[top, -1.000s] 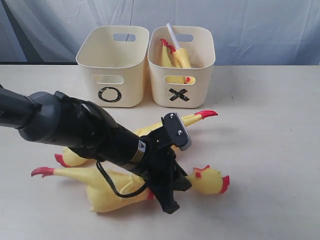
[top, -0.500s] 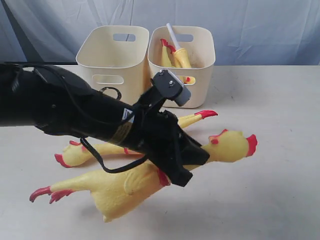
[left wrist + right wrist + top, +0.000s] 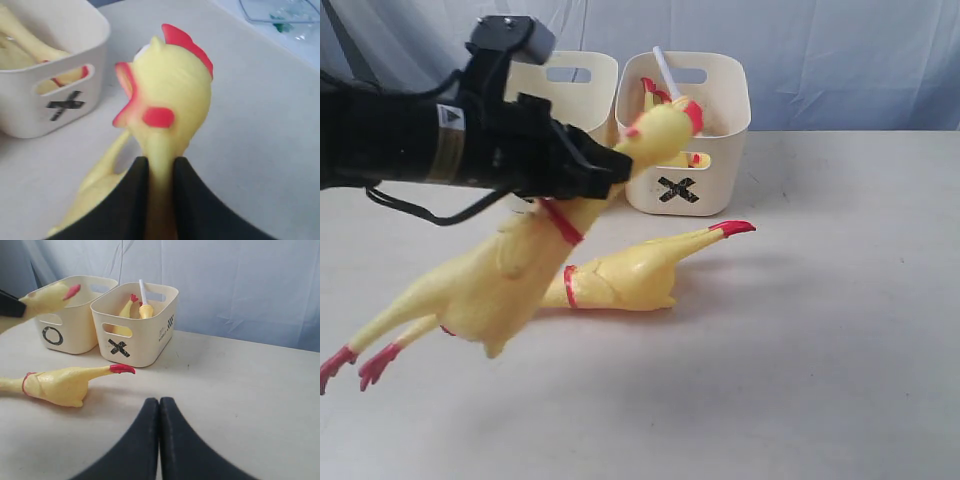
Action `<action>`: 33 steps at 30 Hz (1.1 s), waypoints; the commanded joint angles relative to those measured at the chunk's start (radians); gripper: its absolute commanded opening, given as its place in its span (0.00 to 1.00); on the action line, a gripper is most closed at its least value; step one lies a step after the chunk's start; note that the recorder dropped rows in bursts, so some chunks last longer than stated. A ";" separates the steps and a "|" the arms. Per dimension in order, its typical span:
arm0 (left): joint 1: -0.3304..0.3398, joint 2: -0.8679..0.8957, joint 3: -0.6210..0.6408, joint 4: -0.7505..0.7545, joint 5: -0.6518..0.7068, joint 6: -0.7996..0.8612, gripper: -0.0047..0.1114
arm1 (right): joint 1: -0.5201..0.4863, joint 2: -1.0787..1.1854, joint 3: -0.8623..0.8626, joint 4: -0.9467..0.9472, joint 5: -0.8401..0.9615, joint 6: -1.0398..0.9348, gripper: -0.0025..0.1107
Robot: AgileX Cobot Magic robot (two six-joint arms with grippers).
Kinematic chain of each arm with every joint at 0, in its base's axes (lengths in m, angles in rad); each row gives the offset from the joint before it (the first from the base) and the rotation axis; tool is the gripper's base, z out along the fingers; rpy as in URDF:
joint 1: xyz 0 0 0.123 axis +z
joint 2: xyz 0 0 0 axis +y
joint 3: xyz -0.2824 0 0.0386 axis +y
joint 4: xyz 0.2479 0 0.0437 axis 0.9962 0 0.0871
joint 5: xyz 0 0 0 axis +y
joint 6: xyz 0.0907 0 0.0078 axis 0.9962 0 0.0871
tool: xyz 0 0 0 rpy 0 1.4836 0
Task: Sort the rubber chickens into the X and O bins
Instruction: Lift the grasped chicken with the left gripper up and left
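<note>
**Chicken held aloft before the bins**

Item 1: rubber chicken (image 3: 500, 280), clamped at the neck by the left gripper (image 3: 612, 165). It has been raised off the table (image 3: 820, 350) since half a second ago, and its head is now before the X bin (image 3: 720, 190), beside the O bin (image 3: 588, 70).
Item 2: second chicken (image 3: 630, 275), left lying on the table.
Item 3: third chicken (image 3: 670, 112), stowed in the X bin.
Right gripper (image 3: 159, 405): pressed closed, nothing held.

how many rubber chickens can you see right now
3: the lifted chicken, neck in the left gripper; the lying chicken on the table; the third chicken in the X bin. The O bin could hide more.
</note>
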 commanded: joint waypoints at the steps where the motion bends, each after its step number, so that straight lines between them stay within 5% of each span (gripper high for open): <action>1: 0.122 -0.031 0.004 -0.024 -0.007 -0.015 0.04 | -0.004 -0.005 0.005 -0.009 -0.007 -0.004 0.02; 14: 0.488 -0.031 -0.136 -0.460 -0.116 -0.023 0.04 | -0.004 -0.005 0.005 -0.007 -0.007 -0.004 0.02; 19: 0.553 0.040 -0.191 -0.609 -0.158 -0.021 0.04 | -0.004 -0.005 0.005 -0.005 -0.007 -0.004 0.02; 23: 0.603 0.213 -0.269 -0.763 -0.360 -0.011 0.04 | -0.004 -0.005 0.005 0.006 -0.007 -0.004 0.02; 33: 0.609 0.508 -0.562 -1.019 -0.595 0.095 0.04 | -0.004 -0.005 0.005 0.019 -0.010 -0.004 0.02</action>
